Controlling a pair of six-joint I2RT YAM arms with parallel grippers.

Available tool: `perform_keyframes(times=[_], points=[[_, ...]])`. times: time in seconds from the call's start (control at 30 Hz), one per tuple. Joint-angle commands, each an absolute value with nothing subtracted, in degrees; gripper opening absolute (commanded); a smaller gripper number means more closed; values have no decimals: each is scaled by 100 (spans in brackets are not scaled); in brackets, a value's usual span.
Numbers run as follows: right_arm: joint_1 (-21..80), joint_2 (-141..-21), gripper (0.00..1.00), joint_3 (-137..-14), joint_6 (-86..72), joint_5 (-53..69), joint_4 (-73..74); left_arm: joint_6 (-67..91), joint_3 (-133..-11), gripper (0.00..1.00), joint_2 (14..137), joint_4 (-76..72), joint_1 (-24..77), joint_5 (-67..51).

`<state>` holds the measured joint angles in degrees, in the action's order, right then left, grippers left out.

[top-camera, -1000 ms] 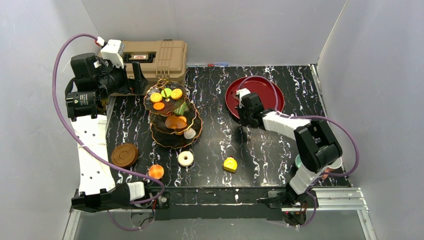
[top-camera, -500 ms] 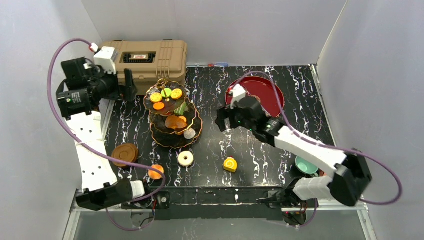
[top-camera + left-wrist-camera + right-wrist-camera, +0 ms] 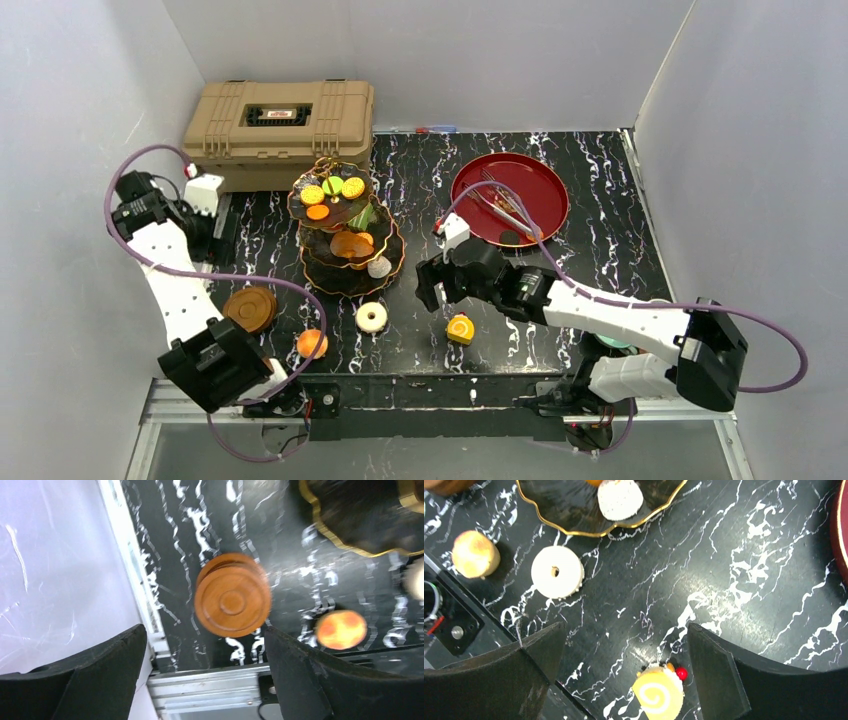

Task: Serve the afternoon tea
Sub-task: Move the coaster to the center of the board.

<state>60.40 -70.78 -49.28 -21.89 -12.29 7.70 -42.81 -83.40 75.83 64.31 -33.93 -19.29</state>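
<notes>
The dark three-tier stand (image 3: 345, 235) with gold rims carries several sweets. On the table in front of it lie a white donut (image 3: 372, 317), an orange macaron (image 3: 312, 343) and a yellow roll cake (image 3: 460, 328). A stack of brown saucers (image 3: 250, 309) sits at the near left. My left gripper (image 3: 224, 245) hangs open above the left table edge, and the saucers (image 3: 232, 595) show just ahead of its gap (image 3: 204, 630). My right gripper (image 3: 432, 288) is open over the table, the roll cake (image 3: 658, 692) low beside its right finger. A teal cup (image 3: 608, 342) peeks out under the right arm.
A big tan case (image 3: 280, 118) stands at the back left. A red tray (image 3: 545, 185) with metal utensils lies at the back right. Grey walls close three sides. The aluminium rail (image 3: 210, 690) marks the table's near edge. The donut (image 3: 557, 572) and macaron (image 3: 475, 554) lie left of my right gripper.
My right gripper left the red tray and swung near-left to hover by the roll cake. My left arm drew back from the tan case toward the saucers.
</notes>
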Motion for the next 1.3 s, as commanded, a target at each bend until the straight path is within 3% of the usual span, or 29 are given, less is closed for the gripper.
perform_keyframes(times=[0.0, 0.3, 0.53, 0.67, 0.9, 1.27], points=[[6272, -7068, 98, -5104, -2167, -1782, 897, -5122, -7651, 83, 7515, 5907, -3771, -999], [6347, -6961, 98, -4966, -2155, -1855, 953, -5935, -5255, 78, 7401, 3540, -3779, -154], [6346, -6838, 98, -5100, -2223, -1888, 1013, -6178, -4598, 77, 7949, 2450, -3779, 311], [6346, -6918, 98, -5247, -2277, -1900, 1093, -6296, -4664, 74, 8029, 2649, -3778, 59], [6346, -7054, 98, -5321, -2368, -1915, 1142, -6369, -4636, 54, 8010, 3968, -3671, -771], [6346, -7010, 98, -5366, -2386, -2196, 1328, -5249, -4360, 56, 7676, 4450, -2495, -1274]])
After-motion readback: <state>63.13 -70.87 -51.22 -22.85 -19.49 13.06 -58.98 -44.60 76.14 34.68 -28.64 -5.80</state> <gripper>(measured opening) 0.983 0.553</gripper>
